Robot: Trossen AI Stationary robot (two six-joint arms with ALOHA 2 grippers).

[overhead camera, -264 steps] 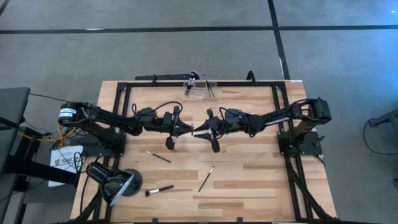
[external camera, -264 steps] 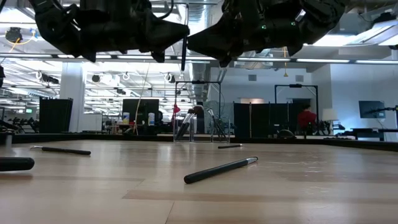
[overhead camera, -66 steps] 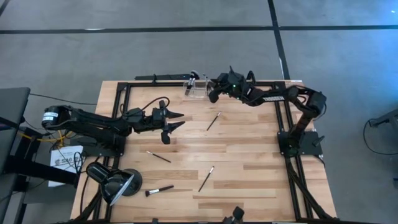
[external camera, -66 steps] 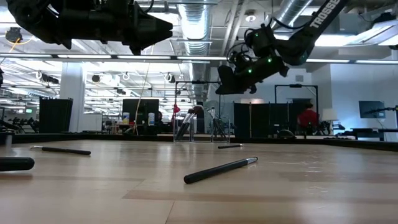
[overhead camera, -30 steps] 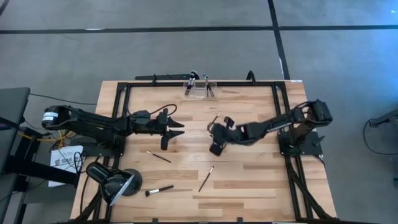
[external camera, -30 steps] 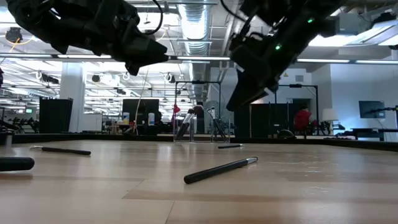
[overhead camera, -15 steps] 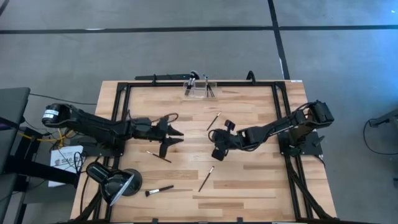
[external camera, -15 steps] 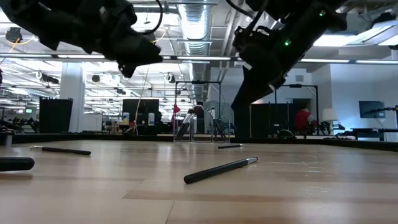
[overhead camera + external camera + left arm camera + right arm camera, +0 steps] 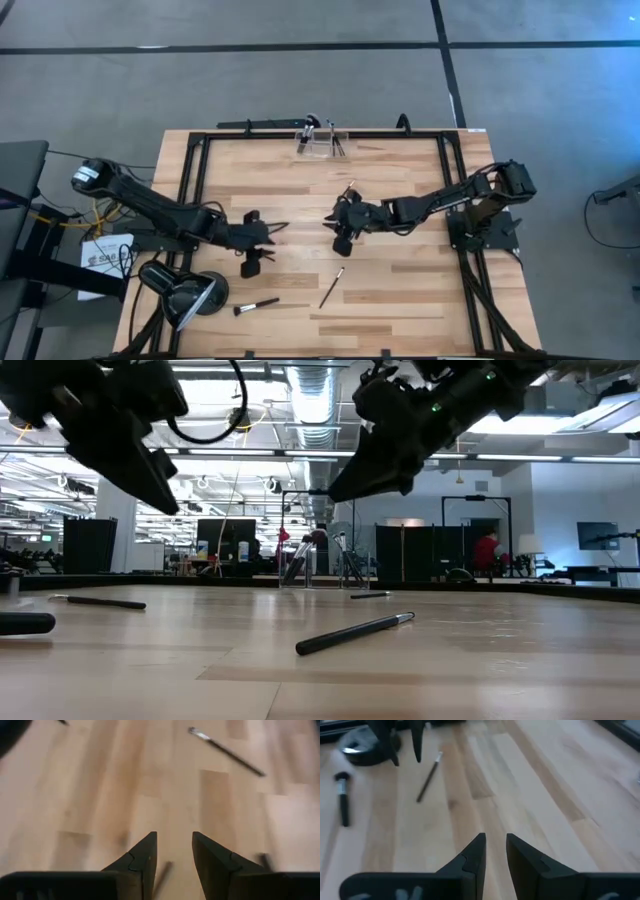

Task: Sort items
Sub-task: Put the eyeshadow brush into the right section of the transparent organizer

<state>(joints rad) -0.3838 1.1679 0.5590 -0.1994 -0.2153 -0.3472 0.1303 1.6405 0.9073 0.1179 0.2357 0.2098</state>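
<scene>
Slim dark brushes lie flat on the wooden table (image 9: pixel 400 270): one (image 9: pixel 332 286) near the middle, one with a bristle head (image 9: pixel 256 306) by the near left, one (image 9: pixel 350 186) showing only partly beside my right arm. My left gripper (image 9: pixel 264 246) slants down, open, just above a further brush (image 9: pixel 162 874), whose end shows between its fingers (image 9: pixel 145 860). My right gripper (image 9: pixel 336 230) hangs open over the table's middle, nothing between its fingers (image 9: pixel 475 852). More brushes stand in a clear holder (image 9: pixel 320 140) at the far edge.
A black desk lamp (image 9: pixel 185 295) with a round head sits at the near left corner, close to my left arm. A black frame (image 9: pixel 200 135) runs around the table's edges. Bare wood lies to the right of the middle brush.
My left gripper has swung toward the table's near edge and a little left, tipping nose-down, and now hangs over the brush that lay left of centre. My right gripper has tipped down to a steeper slant and dropped lower. The brushes on the table have stayed put.
</scene>
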